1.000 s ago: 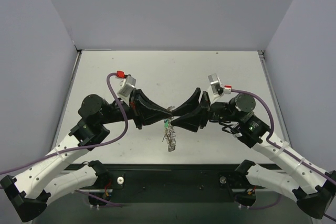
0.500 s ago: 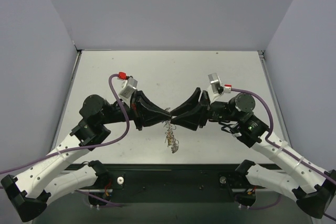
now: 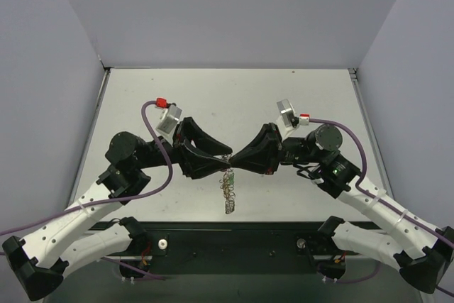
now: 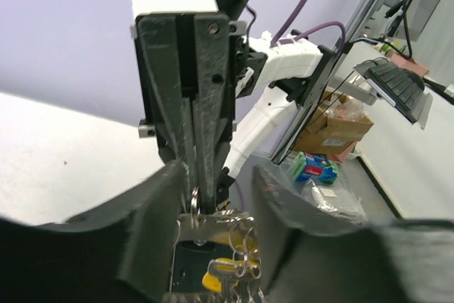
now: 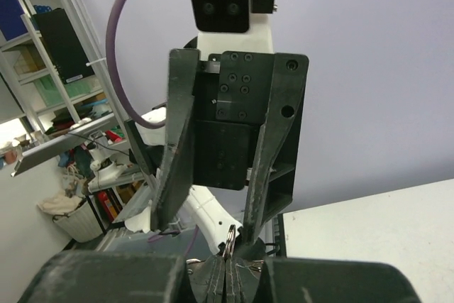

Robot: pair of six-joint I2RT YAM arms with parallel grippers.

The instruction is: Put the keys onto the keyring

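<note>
"So, what have you got at the centre?"

"I have both arms meeting tip to tip above the pale grey flat surface [image 3: 142, 104], towards its near edge. The left end effector [image 3: 225, 157] comes in from the left and the right end effector [image 3: 235, 158] from the right. From above, the 2 look as if they touch."

"And the ring?"

"The large silvery metal keyring [image 5: 230, 235] with the ribbed rim sits right at that meeting point. On my right wrist camera a loop of it stands up just above the right end effector's 2 fingers [image 5: 206, 278]. Those are pressed together with only a thin slit between them, so I read that one as clamped on the keyring."

"Left side?"

"Spread. On my left wrist camera its 2 black fingers [image 4: 152, 239] stand apart, 1 on either side of the right end effector's tips, and I see nothing pinched between them."

"Where are the keys?"

"The small metal keys [image 3: 228, 191] with coloured plastic heads hang in a bunch straight below the 2 tips. From the left wrist I can pick out a yellow-headed key [image 4: 221, 272] low in the bunch, with smaller wire loops [image 4: 242, 238] just above it. From above I catch a touch of green near the top of the bunch. I cannot tell which keys are threaded on the keyring, but the lowest end hangs clear of the surface."
</note>
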